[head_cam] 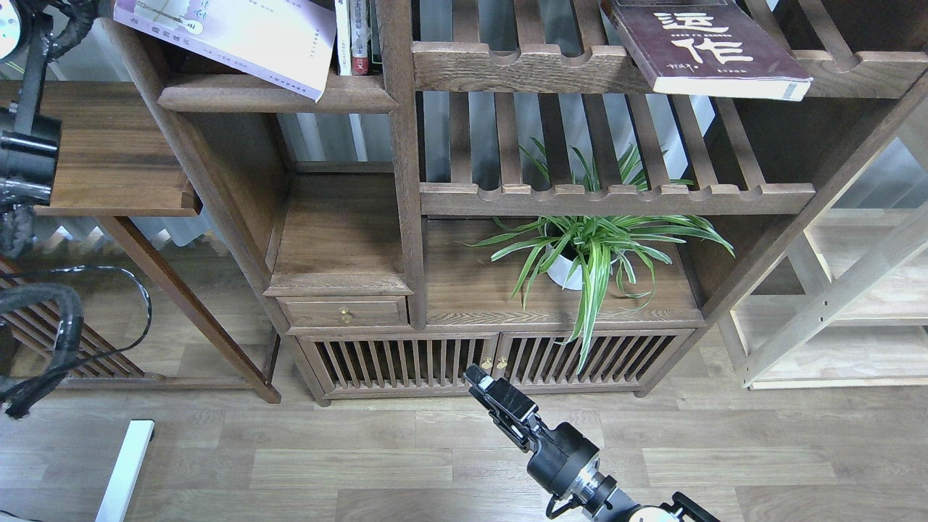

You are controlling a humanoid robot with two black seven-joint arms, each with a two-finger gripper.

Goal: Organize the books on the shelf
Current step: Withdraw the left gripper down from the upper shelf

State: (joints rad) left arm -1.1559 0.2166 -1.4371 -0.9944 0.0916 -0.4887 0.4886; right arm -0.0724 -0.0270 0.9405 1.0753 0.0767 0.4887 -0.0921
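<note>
The pale lavender-white book [239, 36] lies tilted on the solid dark-brown shelf [275, 94] at the top left, one corner hanging over the front edge. The larger dark maroon book [703, 47] with white characters lies on a slatted shelf at the top right, overhanging its rail. The thin book with red on its spine stands upright just right of the lavender book. My left arm [25, 156] rises along the left edge to the top-left corner beside the lavender book; its gripper is cut off by the frame. My right gripper [482, 380] hangs low before the cabinet doors, empty, dark, its fingers not told apart.
Thin upright books [355, 36] stand right of the lavender book. A potted spider plant [587, 250] sits on the lower board. A drawer [344, 312] and slatted doors [406, 362] are below. A side table [109, 159] stands left, a pale rack [848, 304] right.
</note>
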